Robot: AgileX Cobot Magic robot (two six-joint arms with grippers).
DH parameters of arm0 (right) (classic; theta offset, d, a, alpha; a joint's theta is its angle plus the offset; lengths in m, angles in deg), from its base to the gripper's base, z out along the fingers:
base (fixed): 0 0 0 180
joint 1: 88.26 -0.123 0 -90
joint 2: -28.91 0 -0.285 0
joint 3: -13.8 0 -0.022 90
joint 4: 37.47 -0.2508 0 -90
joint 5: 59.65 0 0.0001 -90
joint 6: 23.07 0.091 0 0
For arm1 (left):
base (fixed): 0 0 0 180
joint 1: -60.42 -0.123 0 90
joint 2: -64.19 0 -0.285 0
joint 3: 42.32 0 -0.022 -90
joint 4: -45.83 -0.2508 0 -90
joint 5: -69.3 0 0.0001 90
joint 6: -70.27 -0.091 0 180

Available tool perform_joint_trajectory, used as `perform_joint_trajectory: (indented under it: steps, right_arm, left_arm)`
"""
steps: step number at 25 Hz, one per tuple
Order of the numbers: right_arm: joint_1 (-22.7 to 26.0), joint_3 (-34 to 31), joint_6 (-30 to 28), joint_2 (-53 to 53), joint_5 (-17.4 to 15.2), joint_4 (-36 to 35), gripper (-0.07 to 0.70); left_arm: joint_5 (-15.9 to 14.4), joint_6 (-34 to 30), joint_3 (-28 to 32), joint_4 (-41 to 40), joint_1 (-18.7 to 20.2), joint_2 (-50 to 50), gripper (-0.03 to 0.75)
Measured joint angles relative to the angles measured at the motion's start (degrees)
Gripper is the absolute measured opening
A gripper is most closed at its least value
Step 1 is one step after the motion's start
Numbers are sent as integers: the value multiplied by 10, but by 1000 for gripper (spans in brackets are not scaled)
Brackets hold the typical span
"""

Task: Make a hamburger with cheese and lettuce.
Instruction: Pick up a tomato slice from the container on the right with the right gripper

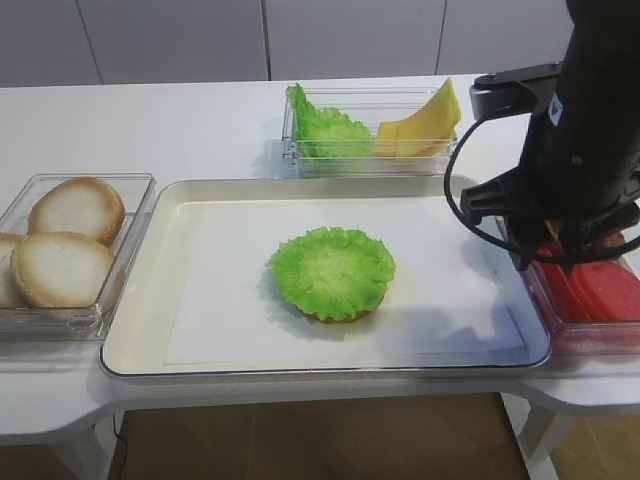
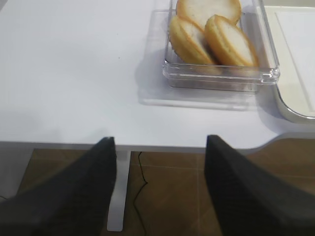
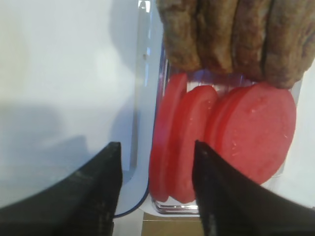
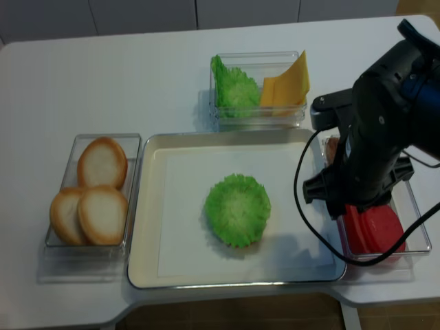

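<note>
The hamburger [image 1: 334, 276] sits mid-tray [image 1: 140, 330], lettuce [image 1: 331, 268] on its bun base. To its right, the right pincer [image 3: 155, 189] hangs wide and empty over the tomato slices [image 3: 231, 142]; the left pincer [image 2: 160, 189], wide too, idles off the counter [image 2: 74, 73] edge. Risk: tomato isn't asked for, and the cheese [image 1: 425, 125] waits in the far bin.

A white table [image 1: 180, 130] stands before grey wall panels [image 1: 170, 40], brown floor [image 2: 167, 196] beneath.
</note>
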Motion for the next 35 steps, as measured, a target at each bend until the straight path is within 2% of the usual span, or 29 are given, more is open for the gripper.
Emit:
perform_joint_trajectory:
  steps: [4,11,23,29,35]
  right_arm:
    - [0,0,0,0,0,1,344]
    - [0,0,0,-1,2,2,237]
    - [0,0,-2,-20,4,10,212]
    - [0,0,-2,-20,4,15,128]
    - [0,1,-2,-20,4,21,84]
  left_arm:
    - [0,0,0,0,0,0,427]
    - [0,0,0,0,0,0,427]
    - [0,0,0,0,0,0,427]
    - [0,0,0,0,0,0,427]
    - [0,0,0,0,0,0,427]
